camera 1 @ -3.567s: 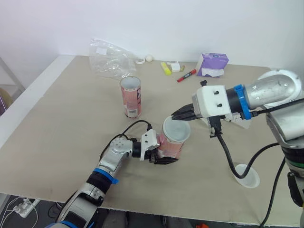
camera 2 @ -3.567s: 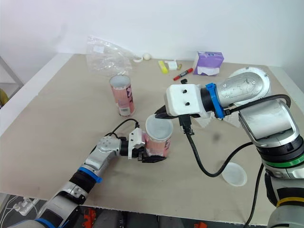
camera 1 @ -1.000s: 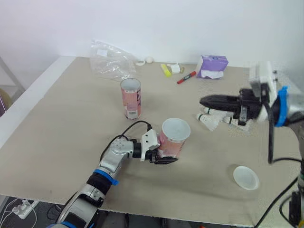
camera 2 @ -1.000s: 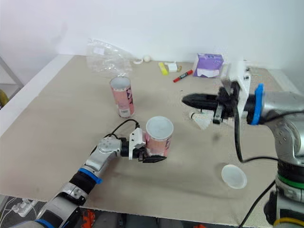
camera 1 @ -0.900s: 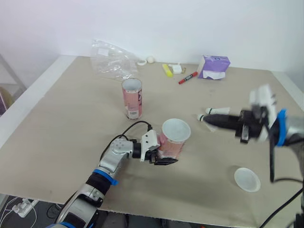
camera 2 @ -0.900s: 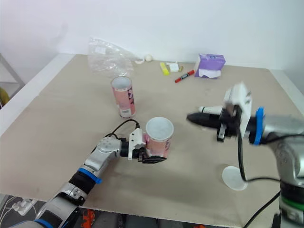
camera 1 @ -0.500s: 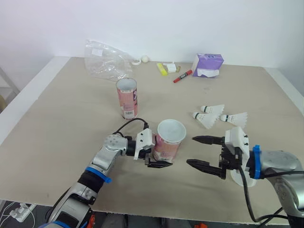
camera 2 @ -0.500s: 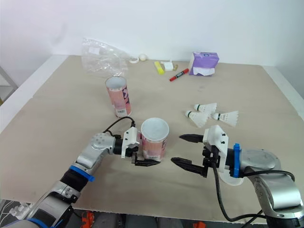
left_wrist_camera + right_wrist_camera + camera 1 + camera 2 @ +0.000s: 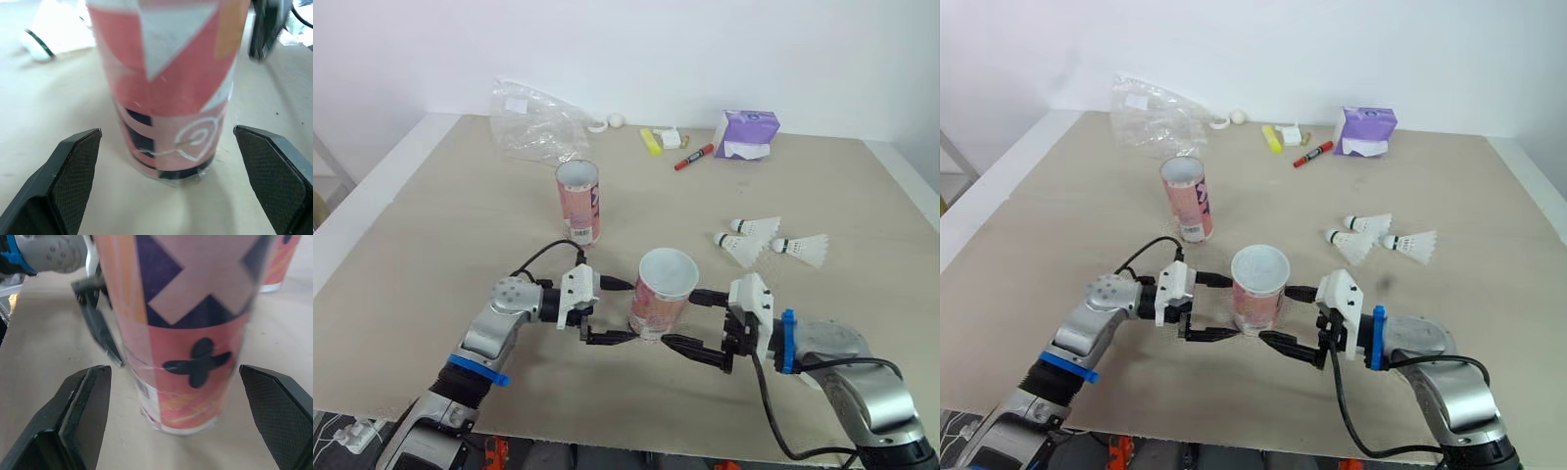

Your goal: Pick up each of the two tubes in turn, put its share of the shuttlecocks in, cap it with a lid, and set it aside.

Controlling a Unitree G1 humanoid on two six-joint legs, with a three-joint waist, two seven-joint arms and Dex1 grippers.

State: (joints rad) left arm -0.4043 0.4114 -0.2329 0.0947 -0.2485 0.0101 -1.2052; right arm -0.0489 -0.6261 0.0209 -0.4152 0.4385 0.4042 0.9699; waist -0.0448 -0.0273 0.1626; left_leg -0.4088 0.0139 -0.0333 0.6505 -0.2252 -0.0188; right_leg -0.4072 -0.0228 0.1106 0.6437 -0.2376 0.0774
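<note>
two tubes stand upright on the table (image 9: 431, 215): the near tube (image 9: 661, 299), capped with a white lid, and the far tube (image 9: 578, 201) behind it to its left. left gripper (image 9: 632, 311) and right gripper (image 9: 677, 317) flank the near tube, each spread wide, gripping nothing. three shuttlecocks (image 9: 740, 249) lie beyond its right side.

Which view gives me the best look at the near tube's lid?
The right eye view: it looks down on the near tube, so its white lid faces the camera; the left eye view shows the same. Both wrist views show its printed side wall and base, from opposite sides.
</note>
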